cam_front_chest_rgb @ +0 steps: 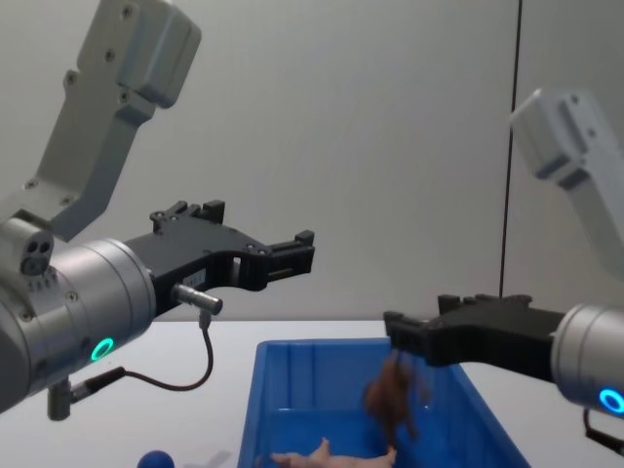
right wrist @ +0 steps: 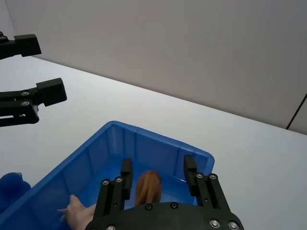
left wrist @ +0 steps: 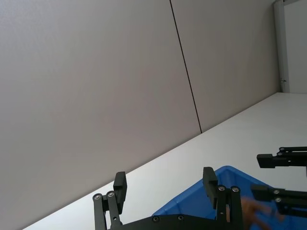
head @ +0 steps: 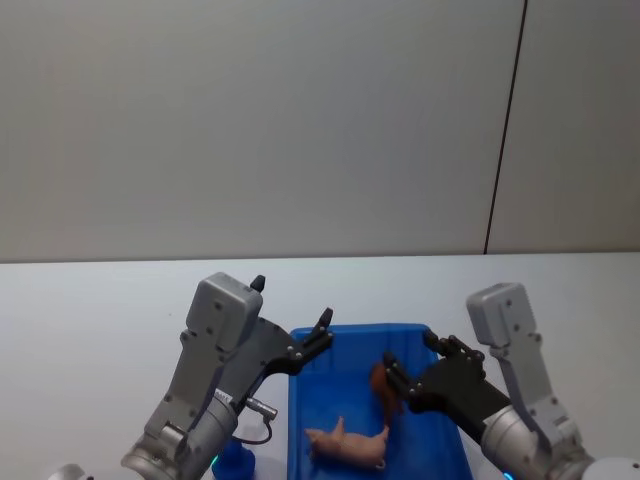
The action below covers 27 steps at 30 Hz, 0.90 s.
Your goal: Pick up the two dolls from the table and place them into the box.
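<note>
The pink doll [head: 348, 445] lies on the floor of the box [head: 345, 385]; the brown doll [head: 384, 392] is inside too, just below the right gripper [right wrist: 158, 164], whose fingers are released. The left gripper [left wrist: 164, 175] has its fingers released also, empty.

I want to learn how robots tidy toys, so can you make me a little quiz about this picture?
1. Fill the gap: the left tool has its fingers ____, with nothing between them.
2. True or false: the pink doll is lying inside the blue box.
3. Which one is closest to the brown doll?
A. the left tool
B. the right tool
C. the table's far edge

Key: 1. open; 2. true; 3. B
</note>
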Each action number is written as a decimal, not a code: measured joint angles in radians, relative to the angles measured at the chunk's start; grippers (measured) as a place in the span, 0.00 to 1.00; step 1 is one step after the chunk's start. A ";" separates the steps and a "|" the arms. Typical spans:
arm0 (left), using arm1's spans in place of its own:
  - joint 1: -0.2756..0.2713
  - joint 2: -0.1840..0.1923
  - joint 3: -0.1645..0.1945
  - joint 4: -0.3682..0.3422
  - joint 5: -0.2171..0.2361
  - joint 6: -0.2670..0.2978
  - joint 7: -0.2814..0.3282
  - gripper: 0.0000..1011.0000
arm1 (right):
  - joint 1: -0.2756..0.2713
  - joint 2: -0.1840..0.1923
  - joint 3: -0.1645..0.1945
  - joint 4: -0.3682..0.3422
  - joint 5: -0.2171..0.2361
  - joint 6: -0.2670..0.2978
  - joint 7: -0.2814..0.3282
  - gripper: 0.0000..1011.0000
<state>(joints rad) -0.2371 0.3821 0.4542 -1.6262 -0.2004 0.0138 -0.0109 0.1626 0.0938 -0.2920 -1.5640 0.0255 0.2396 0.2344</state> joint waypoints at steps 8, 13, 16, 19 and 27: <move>0.000 0.000 0.000 0.000 0.000 0.000 0.000 0.99 | 0.026 -0.013 -0.002 0.040 -0.010 0.005 0.001 0.83; 0.000 0.000 0.000 0.000 0.000 0.000 0.000 0.99 | 0.024 -0.009 0.007 0.039 -0.005 0.007 -0.023 0.97; 0.000 0.000 0.000 0.000 0.000 0.000 0.000 0.99 | 0.013 -0.001 0.015 0.026 0.006 0.008 -0.047 0.99; 0.000 0.000 0.000 0.000 0.000 0.000 0.000 0.99 | 0.003 0.005 0.021 0.014 0.015 0.009 -0.066 0.99; 0.000 0.000 0.000 0.000 0.000 0.000 0.000 0.99 | -0.056 0.039 0.052 -0.047 0.061 0.009 -0.153 0.99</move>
<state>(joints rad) -0.2371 0.3821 0.4542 -1.6262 -0.2004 0.0138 -0.0110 0.1065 0.1328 -0.2402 -1.6114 0.0870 0.2481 0.0816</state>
